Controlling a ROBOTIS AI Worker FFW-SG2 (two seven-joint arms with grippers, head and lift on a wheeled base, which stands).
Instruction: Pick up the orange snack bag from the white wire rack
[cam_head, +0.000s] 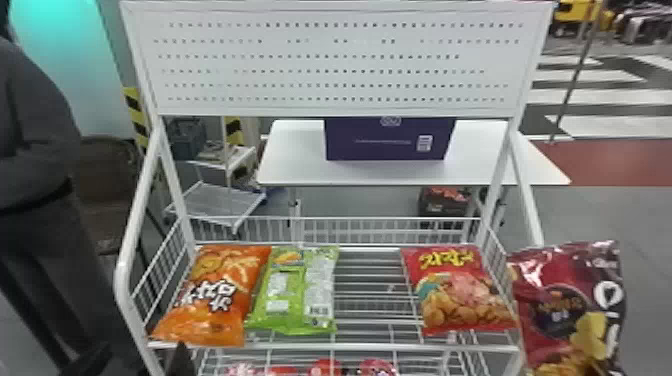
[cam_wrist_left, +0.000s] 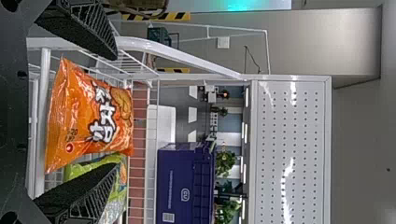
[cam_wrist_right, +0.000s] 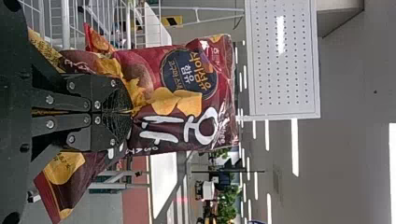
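Orange snack bag (cam_head: 215, 295): glossy plastic film, crinkled
Green bag (cam_head: 295, 295): glossy plastic, wrinkled
Maroon bag (cam_head: 562, 305): shiny film, creased
White wire rack (cam_head: 360, 346): smooth coated-looking metal
Perforated panel (cam_head: 340, 49): smooth, metal-looking, soft sheen
Tabletop (cam_head: 295, 165): smooth

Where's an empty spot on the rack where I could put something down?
The bare wires of the rack between the green bag and the red bag. It's crowded on the left, where the orange bag lies against the green bag, and on the right, with the maroon bag beside the red bag.
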